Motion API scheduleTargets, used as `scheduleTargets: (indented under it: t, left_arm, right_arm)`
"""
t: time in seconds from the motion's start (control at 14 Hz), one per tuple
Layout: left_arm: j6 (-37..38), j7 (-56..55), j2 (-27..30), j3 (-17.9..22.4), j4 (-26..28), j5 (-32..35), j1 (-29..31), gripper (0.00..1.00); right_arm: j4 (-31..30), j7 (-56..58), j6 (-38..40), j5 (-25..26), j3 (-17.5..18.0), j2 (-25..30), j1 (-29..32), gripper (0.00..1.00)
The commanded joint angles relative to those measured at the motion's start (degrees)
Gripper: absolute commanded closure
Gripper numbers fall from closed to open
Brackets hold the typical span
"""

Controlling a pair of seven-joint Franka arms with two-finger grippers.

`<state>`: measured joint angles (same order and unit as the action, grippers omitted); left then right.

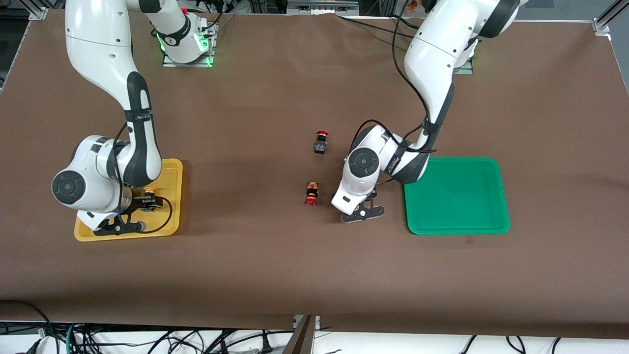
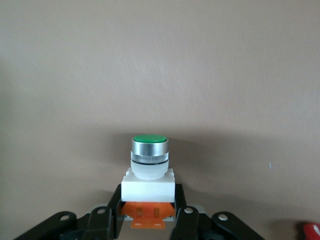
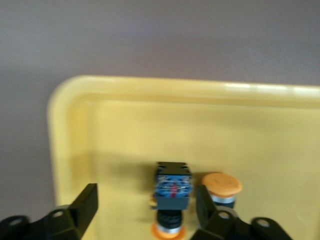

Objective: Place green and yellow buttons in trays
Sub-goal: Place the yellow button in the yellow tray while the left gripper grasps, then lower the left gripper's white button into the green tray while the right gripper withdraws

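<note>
- My left gripper, low at frame center of the front view, is clamped on a green-capped button resting on the brown tabletop just beside the green tray.
- My right gripper hangs over the yellow tray, lower left of frame, fingers spread wide, gripping nothing.
- Two yellow-capped buttons lie in that tray.
- Two red-capped switches sit mid-frame.

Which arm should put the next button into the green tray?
Left: its gripper is shut on the green button, beside the green tray. The right gripper is open over the yellow tray.
</note>
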<state>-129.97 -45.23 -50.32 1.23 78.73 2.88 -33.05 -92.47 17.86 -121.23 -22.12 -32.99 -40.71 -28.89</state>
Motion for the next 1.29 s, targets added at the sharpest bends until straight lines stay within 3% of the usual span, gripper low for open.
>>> scheduleTargets:
  t: [0.0, 0.21, 0.43, 0.57, 0.71, 0.79, 0.86, 1.0, 1.07, 1.14, 1.21]
  left_arm:
    - [8.7, 4.9, 7.1, 0.4, 2.0, 2.8, 1.6, 1.00]
    - [18.8, 18.2, 15.3, -0.2, 4.4, 2.1, 9.2, 1.00]
    - [17.9, 31.0, 24.5, -0.3, 18.2, 1.9, 17.6, 1.00]
    - [9.1, 32.8, 30.0, -0.6, 32.2, 1.9, 20.6, 1.00]
    - [-4.7, 35.5, 29.8, -0.5, 41.6, 2.1, 24.0, 1.00]
    - [-6.9, 38.4, 27.7, -0.6, 42.0, 2.1, 25.4, 1.00]
    - [-7.5, 40.5, 26.4, -0.6, 41.3, 2.1, 26.1, 1.00]
    - [-7.6, 40.8, 24.9, -0.6, 41.1, 2.1, 26.9, 1.00]
    - [-7.6, 40.8, 23.5, -0.6, 41.0, 2.1, 27.2, 1.00]
    - [-7.7, 40.9, 22.4, -0.5, 40.6, 2.4, 27.4, 0.89]
    - [-7.7, 41.1, 21.3, -0.6, 39.3, 2.5, 27.9, 0.87]
  right_arm:
    - [9.7, -1.7, 14.0, -1.9, -0.1, 2.8, 0.7, 0.00]
    - [19.9, -6.5, 29.3, -1.9, -2.2, 2.9, 0.9, 0.00]
    - [25.4, -9.4, 38.6, -1.8, -3.4, 4.8, 0.9, 0.00]
    - [27.3, -11.8, 42.1, -1.5, -3.1, 7.0, 0.2, 0.00]
    - [27.1, -19.0, 43.6, 0.3, -1.6, 10.7, 0.8, 0.00]
    - [26.7, -20.4, 44.2, 3.4, 1.3, 12.9, 1.6, 0.00]
    - [24.9, -20.5, 44.4, 6.8, 7.2, 16.4, 5.9, 0.00]
    - [18.5, -20.4, 44.3, 10.5, 25.7, 24.8, 20.9, 0.00]
    - [14.7, -20.5, 43.4, 12.4, 31.6, 27.9, 25.9, 0.00]
    - [12.2, -20.2, 42.7, 17.0, 32.7, 29.8, 26.7, 0.00]
    - [10.0, -19.9, 42.4, 20.6, 33.1, 31.6, 26.8, 0.00]
